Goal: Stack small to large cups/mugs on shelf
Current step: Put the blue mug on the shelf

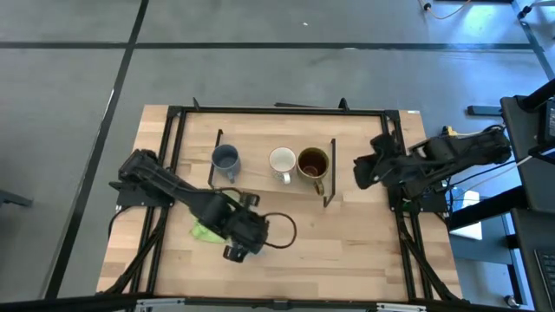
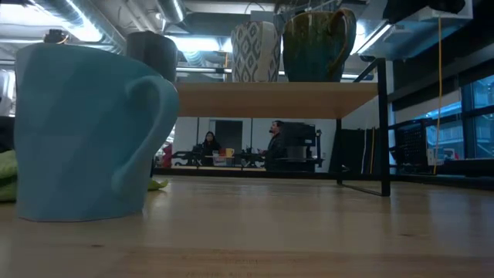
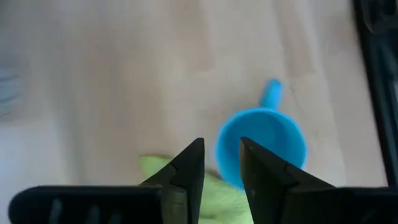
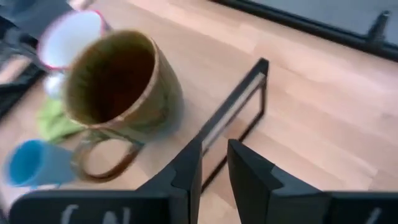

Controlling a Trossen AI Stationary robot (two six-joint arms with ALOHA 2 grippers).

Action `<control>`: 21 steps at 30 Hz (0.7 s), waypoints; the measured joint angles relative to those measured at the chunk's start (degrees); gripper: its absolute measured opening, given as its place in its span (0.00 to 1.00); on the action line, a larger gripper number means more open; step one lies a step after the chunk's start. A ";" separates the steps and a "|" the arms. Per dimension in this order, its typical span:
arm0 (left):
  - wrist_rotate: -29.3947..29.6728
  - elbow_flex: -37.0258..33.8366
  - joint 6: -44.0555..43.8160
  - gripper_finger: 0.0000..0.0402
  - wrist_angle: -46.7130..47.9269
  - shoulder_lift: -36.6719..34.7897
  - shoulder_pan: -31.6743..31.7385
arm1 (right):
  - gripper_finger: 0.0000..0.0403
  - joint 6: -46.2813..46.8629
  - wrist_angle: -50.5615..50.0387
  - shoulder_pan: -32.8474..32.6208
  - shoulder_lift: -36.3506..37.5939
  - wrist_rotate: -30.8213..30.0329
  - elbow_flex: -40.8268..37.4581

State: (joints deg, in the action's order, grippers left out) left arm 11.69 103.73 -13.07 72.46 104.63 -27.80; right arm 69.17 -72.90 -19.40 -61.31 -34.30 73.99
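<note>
From above, three mugs stand in a row on the shelf (image 1: 260, 143) at the middle of the worktop (image 1: 347, 251): a grey-blue mug (image 1: 225, 158), a white mug (image 1: 282, 161) and a brown mug (image 1: 313, 162). The left tool (image 1: 236, 251) hangs over the worktop's front half, just beside a green cloth (image 1: 205, 231); the light blue mug is hidden beneath it here. The right tool (image 1: 361, 171) waits near the shelf's right wire end.

At worktop level, the light blue mug (image 2: 85, 131) stands upright on the worktop, handle to the picture's right, the green cloth (image 2: 8, 177) behind it. The other three mugs show on the shelf board (image 2: 278, 99) above. Two people sit far off in the room behind.

The left wrist camera looks down past the left tool (image 3: 222, 163), its fingers spread and clear of the light blue mug (image 3: 261, 146), which stands beside the cloth (image 3: 155, 168).

The right wrist camera shows the right tool (image 4: 214, 163) with fingers apart, pinching nothing, facing the brown mug (image 4: 121, 84), with the white mug (image 4: 71, 37), the cloth (image 4: 56, 118) and the light blue mug (image 4: 37, 163) beyond.
</note>
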 joint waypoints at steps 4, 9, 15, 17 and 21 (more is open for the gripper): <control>9.24 6.49 -10.79 0.23 8.10 -2.93 -4.07 | 0.17 -0.72 0.74 -2.94 1.58 2.40 2.60; 18.91 8.10 -19.41 0.22 7.21 -7.33 -13.76 | 0.03 -8.06 13.84 -11.33 -0.94 9.83 3.81; 26.38 8.10 -27.96 0.22 7.40 -10.27 -21.65 | 0.08 -11.37 34.32 -20.33 -9.55 11.58 3.93; 26.46 8.10 -29.17 0.22 7.42 -10.29 -22.50 | 0.11 -10.93 37.21 -21.37 -14.29 12.00 3.94; 23.26 6.29 -32.32 0.22 9.15 -10.29 -23.01 | 0.16 -7.20 40.90 -21.79 -24.08 19.14 3.81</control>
State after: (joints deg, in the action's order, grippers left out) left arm 34.95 110.02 -45.40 81.60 94.35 -50.81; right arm 61.98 -32.00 -41.19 -85.39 -15.16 77.80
